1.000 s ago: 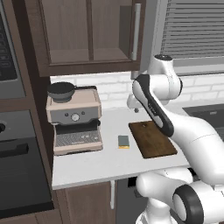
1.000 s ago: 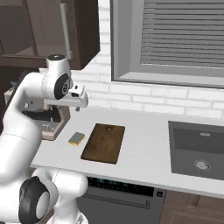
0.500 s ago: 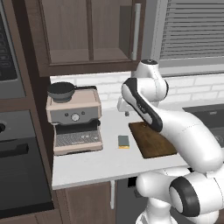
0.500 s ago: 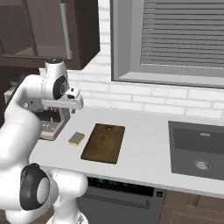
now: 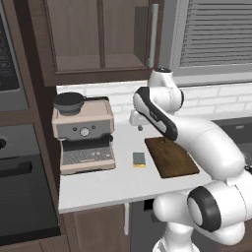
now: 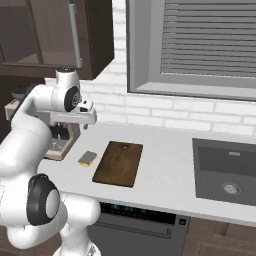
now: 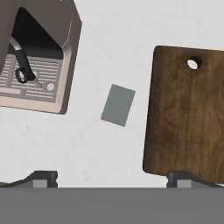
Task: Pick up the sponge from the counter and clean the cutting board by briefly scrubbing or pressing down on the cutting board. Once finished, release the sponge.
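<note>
One sponge (image 7: 118, 105), one cutting board (image 7: 187, 114) and one espresso machine (image 5: 84, 132) are shown on the light worktop (image 5: 113, 183). With the cutting board taken as landmark, the sponge is seen lying flat on the worktop just beside the board's long edge, on the side toward the espresso machine, apart from the board and untouched. In the hand view the sponge is presented from directly above as a grey-green rectangle, slightly rotated against the board's edge; its yellow lower layer is revealed in the left base view (image 5: 139, 159) and the right base view (image 6: 87, 158). The hanging hole at one end of the board is resolved in the hand view, and the machine's drip tray is seen from above there. The sink (image 6: 227, 173), set into the worktop well beyond the board's far side, is given by the right base view, as is the window with blinds (image 6: 211, 42) above. The hand (image 7: 112, 179) is held high above the worktop, over the gap between board and machine; its two fingertips (image 7: 41, 178) are spread wide apart and nothing is held between them. In the base views the hand (image 6: 87, 119) is seen raised over the gap between machine and board. Compared with the frames of a second earlier, the arm is found swung from above the board toward the machine, while sponge and board are unmoved.
</note>
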You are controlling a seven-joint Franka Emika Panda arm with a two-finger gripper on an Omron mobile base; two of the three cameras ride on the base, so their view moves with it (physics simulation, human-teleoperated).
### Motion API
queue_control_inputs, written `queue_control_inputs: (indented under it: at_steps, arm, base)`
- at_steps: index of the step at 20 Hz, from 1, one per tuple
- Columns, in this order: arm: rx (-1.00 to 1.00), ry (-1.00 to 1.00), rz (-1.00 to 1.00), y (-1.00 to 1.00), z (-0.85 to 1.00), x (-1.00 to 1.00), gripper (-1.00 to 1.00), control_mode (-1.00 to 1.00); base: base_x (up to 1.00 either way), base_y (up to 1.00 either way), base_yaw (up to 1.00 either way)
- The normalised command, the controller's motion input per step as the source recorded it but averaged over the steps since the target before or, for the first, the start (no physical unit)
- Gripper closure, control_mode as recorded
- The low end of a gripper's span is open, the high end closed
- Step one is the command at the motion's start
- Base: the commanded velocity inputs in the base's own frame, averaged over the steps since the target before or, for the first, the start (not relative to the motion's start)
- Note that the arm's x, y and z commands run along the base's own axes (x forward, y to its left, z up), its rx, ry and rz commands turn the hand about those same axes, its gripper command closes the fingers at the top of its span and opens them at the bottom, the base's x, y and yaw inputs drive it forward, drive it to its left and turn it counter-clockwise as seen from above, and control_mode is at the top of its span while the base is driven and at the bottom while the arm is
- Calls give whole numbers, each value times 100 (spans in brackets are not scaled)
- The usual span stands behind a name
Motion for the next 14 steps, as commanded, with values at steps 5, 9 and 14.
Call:
queue_control_inputs:
  at_steps: [5,9,14]
  arm:
    - [0,0,1,0,-34,0,-100,-100]
    - [0,0,0,2,-42,0,-100,-100]
    - [0,1,0,0,-43,21,-100,-100]
  base:
    - [0,0,0]
    - [0,0,0]
    - [0,0,0]
